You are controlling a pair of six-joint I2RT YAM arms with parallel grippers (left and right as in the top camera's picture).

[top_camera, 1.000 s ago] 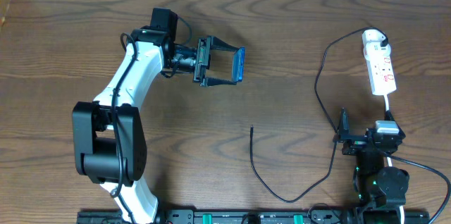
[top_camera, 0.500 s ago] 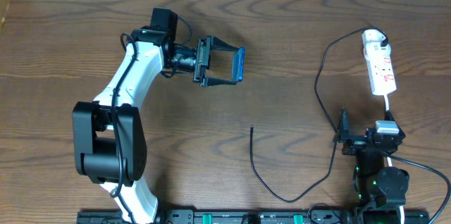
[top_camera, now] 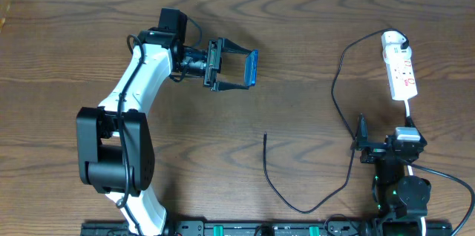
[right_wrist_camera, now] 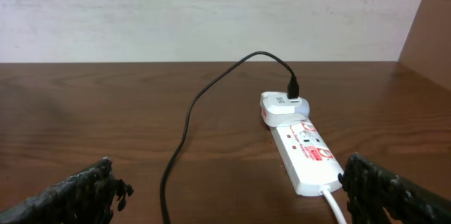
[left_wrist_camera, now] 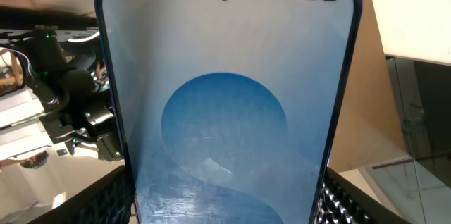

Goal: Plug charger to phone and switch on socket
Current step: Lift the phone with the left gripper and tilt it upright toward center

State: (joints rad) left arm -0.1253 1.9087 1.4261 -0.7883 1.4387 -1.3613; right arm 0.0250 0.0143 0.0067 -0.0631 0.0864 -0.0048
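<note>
At the lower right of the overhead view the right arm is folded close to its base. The right claw [right_wrist_camera: 229,176] has its two fingers wide apart at the lower corners of the right wrist view, and nothing is between them.

A little more to the centre, the charger [top_camera: 265,151] lies on the table [top_camera: 67,21]. Its free tip is in the lower middle of the frame and touches nothing. From there the black cable bends down, comes up again just beside the right claw, and goes on to the upper right of the frame.

Farther up, left of centre, the left claw [top_camera: 248,68] is clamped on the phone [left_wrist_camera: 225,111], well apart from the charger tip. In the overhead view the phone shows only as a thin blue strip between the fingertips. In the left wrist view its lit blue screen fills the frame, with the camera hole at the top, and the textured pads [left_wrist_camera: 106,203] press on its two long edges. It is not possible to tell whether the phone touches the table.

Farthest, at the upper right, the socket [top_camera: 401,74] lies flat. The cable enters a white plug [top_camera: 393,41] at its far end.
</note>
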